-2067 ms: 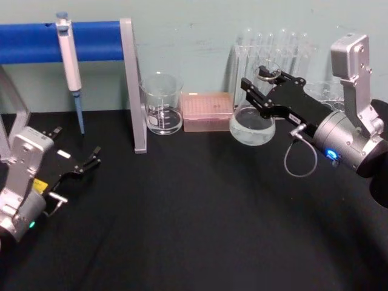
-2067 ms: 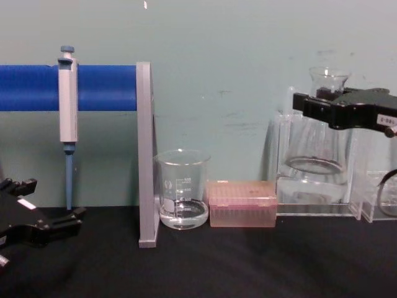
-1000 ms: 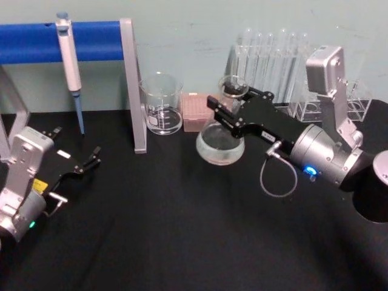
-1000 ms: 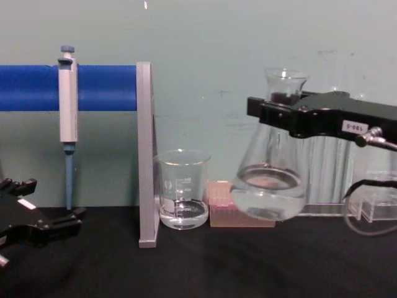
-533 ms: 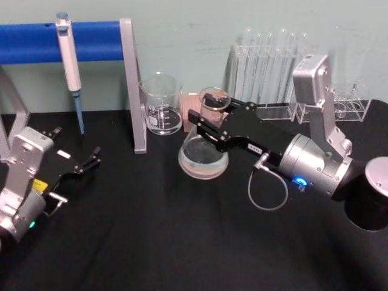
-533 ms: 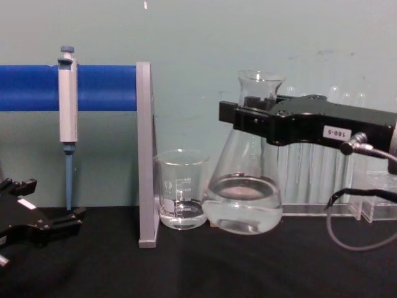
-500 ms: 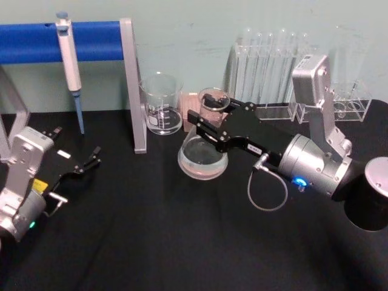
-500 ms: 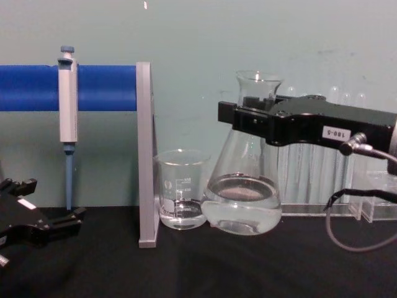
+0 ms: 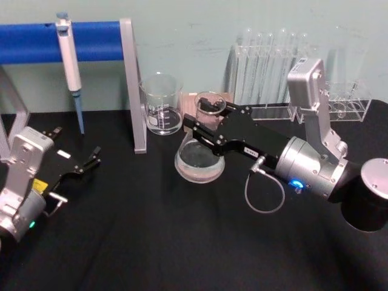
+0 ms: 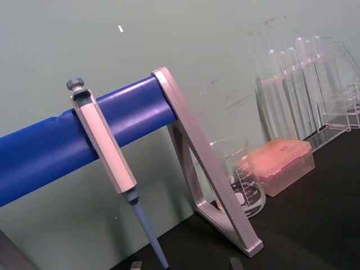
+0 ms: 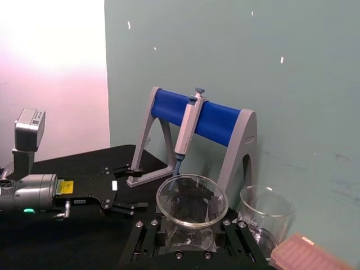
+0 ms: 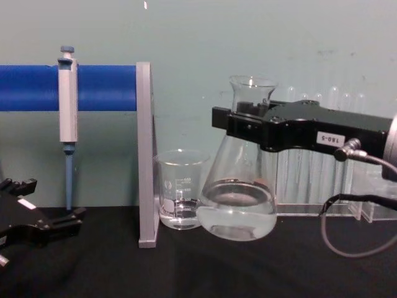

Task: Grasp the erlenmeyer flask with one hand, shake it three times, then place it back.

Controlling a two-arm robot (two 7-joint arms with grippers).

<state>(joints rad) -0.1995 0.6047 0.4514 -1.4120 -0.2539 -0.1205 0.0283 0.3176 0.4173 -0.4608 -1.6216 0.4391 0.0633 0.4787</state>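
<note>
- While its fingers clamp the neck, the right end effector [image 9: 206, 124] holds the flask [image 9: 197, 160] slightly tilted, just in front of the beaker [image 9: 161, 103].
- Whether the flask's base touches the tabletop [image 9: 151, 230] cannot be told.
- The left end effector [image 9: 85, 162] rests at the left, fingers apart.

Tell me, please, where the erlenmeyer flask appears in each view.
Head view: erlenmeyer flask centre, neck in the right claw, right of the beaker.
Chest view: flask centre-right, beside the beaker.
Right wrist view: flask close up, rim toward camera, beaker beyond.
Left wrist view: the beaker, the shared landmark.
Left claw parked left.
</note>
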